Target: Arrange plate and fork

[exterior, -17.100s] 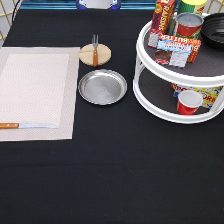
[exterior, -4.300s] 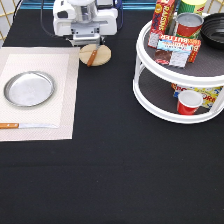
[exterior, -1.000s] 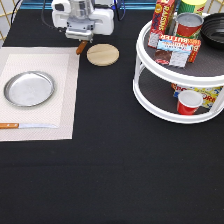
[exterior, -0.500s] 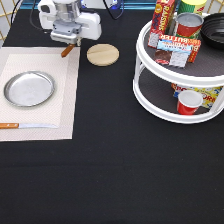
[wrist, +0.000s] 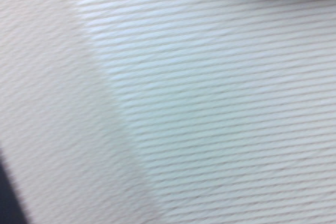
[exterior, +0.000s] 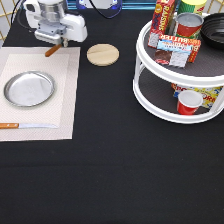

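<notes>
- gripper (exterior: 56, 44) sits at about 11 o'clock in the exterior view, over the top edge of the placemat (exterior: 62, 90), clenched on the fork (exterior: 52, 50)
- fork: only the orange-brown handle shows, sticking out below the gripper and slanting down toward 7 o'clock; tines are hidden
- plate (exterior: 29, 88) lies flat on the placemat at 9 o'clock, well apart from the gripper
- knife (exterior: 27, 125) lies along the placemat's lower edge, at 6 o'clock from the plate, wooden handle toward the exterior view's left
- wooden coaster (exterior: 103, 54) rests bare on the black surface (exterior: 125, 170), at 3 o'clock from the gripper, just off the placemat
- two-tier white rack (exterior: 165, 95) at 2 o'clock holds cans and boxes; red cup (exterior: 189, 102) on the lower tier
- wrist view: only ribbed white placemat weave (wrist: 210, 110)
</notes>
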